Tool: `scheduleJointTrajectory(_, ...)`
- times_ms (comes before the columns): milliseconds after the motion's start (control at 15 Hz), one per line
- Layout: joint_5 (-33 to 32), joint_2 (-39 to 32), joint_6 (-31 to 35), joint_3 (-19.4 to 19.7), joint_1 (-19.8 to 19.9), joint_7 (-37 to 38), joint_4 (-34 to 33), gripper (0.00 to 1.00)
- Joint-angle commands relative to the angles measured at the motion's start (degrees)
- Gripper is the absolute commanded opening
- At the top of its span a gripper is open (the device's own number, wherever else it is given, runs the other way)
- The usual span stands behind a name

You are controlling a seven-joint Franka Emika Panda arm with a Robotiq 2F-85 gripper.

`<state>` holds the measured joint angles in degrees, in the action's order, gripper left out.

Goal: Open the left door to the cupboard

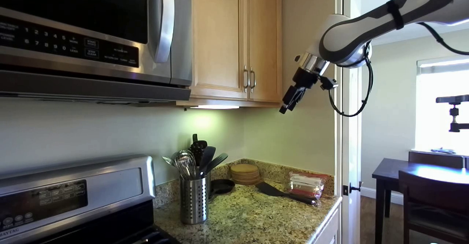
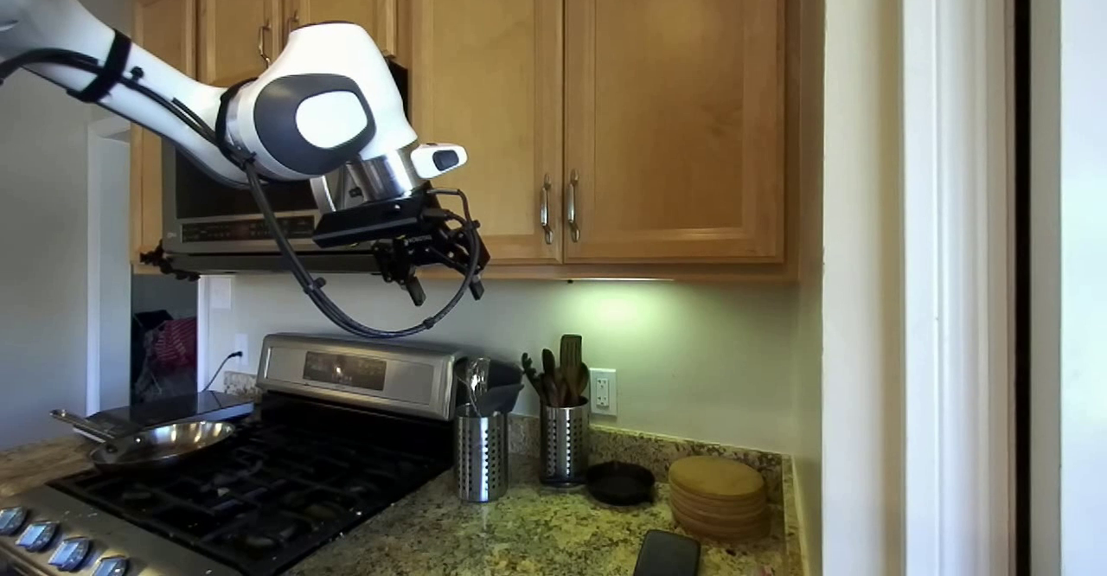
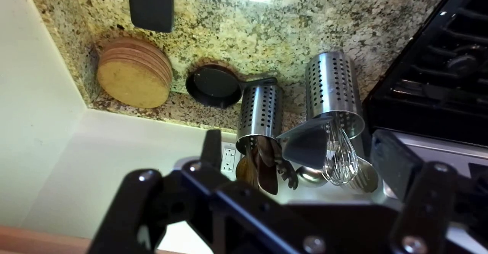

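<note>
The left door (image 2: 484, 100) is shut, its free edge up against the twin door (image 2: 675, 109). Both belong to the cupboard (image 2: 692, 270) mounted above the back edge of the worktop (image 1: 238, 218). The left door takes the stove-side half; the twin takes the half toward the back corner. The handle (image 2: 546, 208), a slim upright bar, is untouched; just beside it is the twin's bar (image 2: 572, 206).

The tool (image 2: 448, 291) points downward, apart from the doors, tips lower than the handle in both exterior views. Fingers (image 3: 211, 147) spread wide, nothing held. Utensils in a steel pot (image 3: 333, 82) show between them in the wrist view, but stand well beyond, on the worktop.

Step (judged): approach; grasp not begun. Next move should be: raise to handle height, tip the wrist to face the door, one finger each side of the bar, close, pull outward and swing toward the stove side, since the handle's position suggests hinges there. Risk: the gap between bars is narrow; a finger could foul the twin's.

Writing:
- Stove (image 1: 99, 192), beyond the worktop's stove-side edge: "MAYTAG"; key labels too small.
- Microwave (image 1: 91, 28), above it: digits 1–5 over 6–9 and 0; "START", "STOP CLEAR"; other legends blurred.
- Packet (image 1: 307, 185), by the side-wall edge: print unreadable.
</note>
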<state>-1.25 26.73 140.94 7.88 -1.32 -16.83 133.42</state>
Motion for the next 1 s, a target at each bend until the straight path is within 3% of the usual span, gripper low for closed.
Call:
scheduleJointTrajectory(0, 1.7, -0.3, 0.8, -0.1, -0.5, 0.1, 0.1, 1.00)
scheduleJointTrajectory(467, 3.1, -4.7, 5.5, -2.4, 1.0, 10.5, -5.7, 1.00)
scheduleJointTrajectory(933, 4.0, -11.6, 15.3, -2.0, 0.6, 12.3, -13.1, 1.00)
